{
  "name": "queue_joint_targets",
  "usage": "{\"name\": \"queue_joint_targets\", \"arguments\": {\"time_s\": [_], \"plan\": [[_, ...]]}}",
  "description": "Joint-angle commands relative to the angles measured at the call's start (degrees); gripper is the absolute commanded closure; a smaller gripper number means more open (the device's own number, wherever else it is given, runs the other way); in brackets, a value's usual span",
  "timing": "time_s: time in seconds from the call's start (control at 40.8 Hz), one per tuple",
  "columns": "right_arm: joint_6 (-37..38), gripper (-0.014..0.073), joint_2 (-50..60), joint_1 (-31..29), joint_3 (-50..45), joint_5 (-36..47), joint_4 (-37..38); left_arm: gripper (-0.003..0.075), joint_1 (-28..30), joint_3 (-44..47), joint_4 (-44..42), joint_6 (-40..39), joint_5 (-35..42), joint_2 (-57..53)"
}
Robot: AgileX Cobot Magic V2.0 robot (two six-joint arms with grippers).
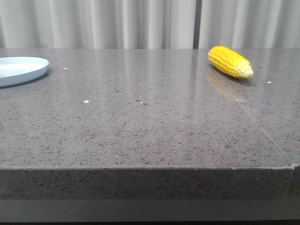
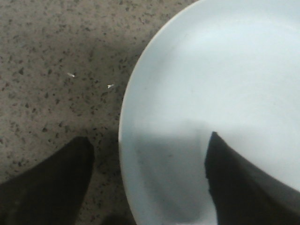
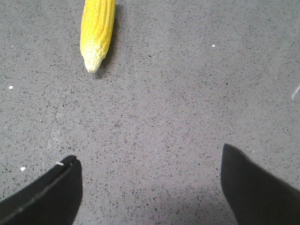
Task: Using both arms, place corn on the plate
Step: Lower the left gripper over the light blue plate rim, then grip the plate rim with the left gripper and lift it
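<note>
In the front view, a yellow corn lies on its side at the upper right of the frame, its paler tip pointing toward the lower right, on a grey speckled table whose glossy top carries a faint reflection of the cob. A pale blue-white plate sits at the far left edge, partly cut off by the frame, well apart from the corn, and pale pleated curtains fill the background; neither arm appears in this view. In the left wrist view, the plate fills the right side of the frame, nothing lying on the part of it that shows, while the left gripper hangs with its dark fingers spread wide and holding nothing, one finger over the table at lower left and the other over the plate's shaded near portion at lower right, the plate's rim running between them. In the right wrist view, the corn lies at the upper left of the frame, tip pointing down, and the right gripper is spread open and empty at the bottom, well apart from the cob, with bare tabletop between its black fingers.
</note>
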State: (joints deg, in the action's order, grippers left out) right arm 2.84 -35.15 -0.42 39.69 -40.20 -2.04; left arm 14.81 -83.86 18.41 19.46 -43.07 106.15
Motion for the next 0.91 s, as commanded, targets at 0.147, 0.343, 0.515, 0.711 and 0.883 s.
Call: {"name": "queue_joint_targets", "arguments": {"time_s": [0.147,0.343,0.515,0.711,0.883], "plan": [[-0.38,-0.0031,-0.35,-0.18,1.43,3.64,0.54,0.0673,-0.19,-1.83,1.23,0.19,1.01,-2.74],[-0.38,-0.0031,-0.35,-0.18,1.43,3.58,0.54,0.0741,-0.19,-1.83,1.13,0.19,0.42,-2.74],[-0.38,-0.0031,-0.35,-0.18,1.43,3.57,0.54,0.0741,-0.19,-1.83,1.55,0.19,-0.34,-5.25],[-0.38,-0.0031,-0.35,-0.18,1.43,3.53,0.54,0.0741,-1.03,-1.83,3.2,0.19,-0.79,-10.69],[-0.38,-0.0031,-0.35,-0.18,1.43,3.53,0.54,0.0741,-4.19,-2.87,3.58,0.19,-2.35,-14.59]]}}
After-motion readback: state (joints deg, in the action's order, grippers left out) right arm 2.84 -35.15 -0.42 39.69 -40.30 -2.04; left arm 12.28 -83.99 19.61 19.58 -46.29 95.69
